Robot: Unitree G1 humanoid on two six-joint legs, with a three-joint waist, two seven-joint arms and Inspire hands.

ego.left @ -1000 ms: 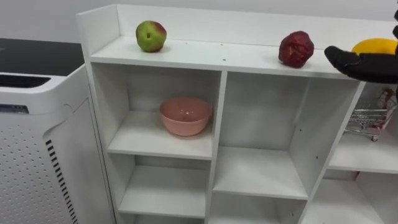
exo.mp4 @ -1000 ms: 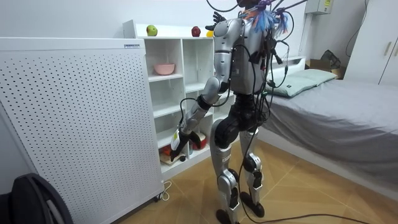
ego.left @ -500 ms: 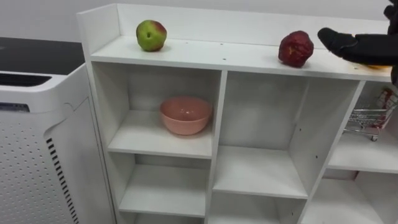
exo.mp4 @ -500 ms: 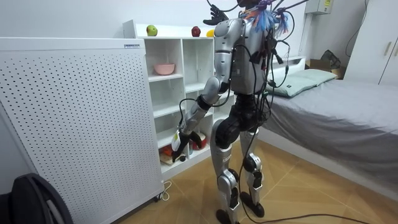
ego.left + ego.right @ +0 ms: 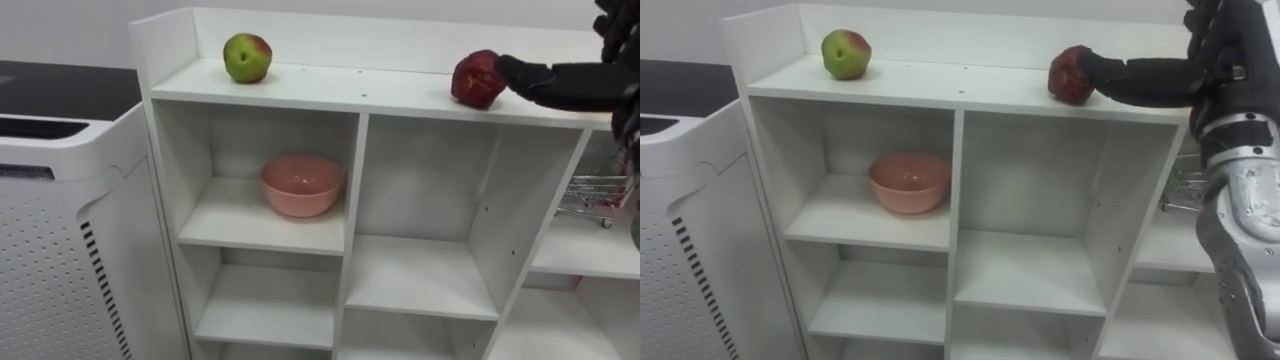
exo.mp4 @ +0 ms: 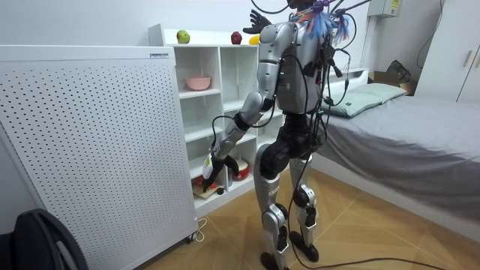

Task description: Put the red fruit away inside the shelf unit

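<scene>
Sliding left along the closet [image 5: 330, 88] top, my right hand [image 5: 560, 85] has now reached the red apple [image 5: 473, 80]. Its fingers are spread apart, and the thumb tip seems to touch the apple's right side. It holds nothing yet. The 2 apples are both on top. The green apple [image 5: 246, 57] is near the left back corner, above the pink bowl [image 5: 303, 185]. I think I grab the red one next. My left hand [image 6: 208, 172] hangs low, and I cannot tell its fingers.
</scene>
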